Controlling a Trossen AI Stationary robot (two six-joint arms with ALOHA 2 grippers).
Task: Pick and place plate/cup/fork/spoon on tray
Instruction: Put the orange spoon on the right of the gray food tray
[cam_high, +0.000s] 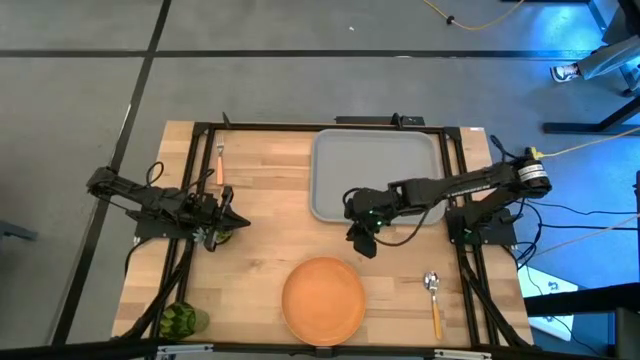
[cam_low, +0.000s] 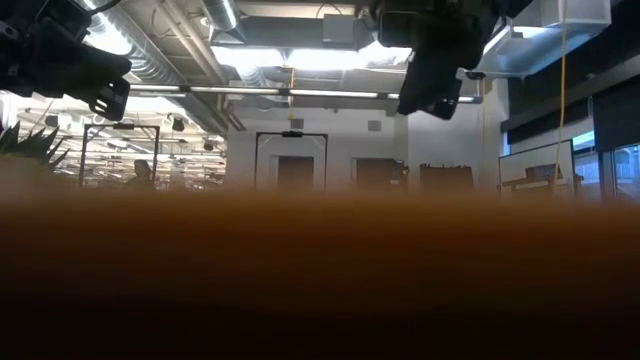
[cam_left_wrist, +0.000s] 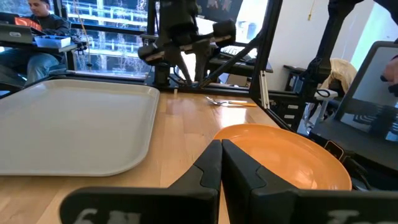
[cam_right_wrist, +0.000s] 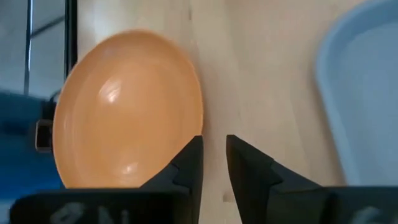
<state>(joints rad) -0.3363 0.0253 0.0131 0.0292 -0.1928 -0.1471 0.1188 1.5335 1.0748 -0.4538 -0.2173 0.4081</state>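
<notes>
The light wooden bench (cam_high: 270, 215) carries a large light-grey rectangular tray (cam_high: 376, 170) with a raised rim toward twelve o'clock, nothing lying in it. The round flat orange plate (cam_high: 323, 299) sits flat on the wood at six o'clock, well apart from the tray. The slim spoon with an orange handle and shiny silver bowl (cam_high: 433, 302) lies at about four o'clock, just to the right of the plate and clear of it. The slim fork with an orange handle and silver tines (cam_high: 220, 166) lies at about ten o'clock, left of the tray.

The right arm reaches in from three o'clock to the bench's middle. Its right pincer (cam_right_wrist: 214, 163) hangs between the tray's near edge and the plate, fingers nearly together with a narrow gap and nothing between them; its wrist view shows the plate ahead on one side and the tray's rim on the other.

The left arm comes in from nine o'clock. Its left pincer (cam_left_wrist: 221, 163) is clenched, fingertips pressed together and empty. A small translucent green tumbler (cam_high: 222, 236) shows just beneath that arm's tip. A spiky green potted plant (cam_high: 180, 321) stands at seven o'clock.
</notes>
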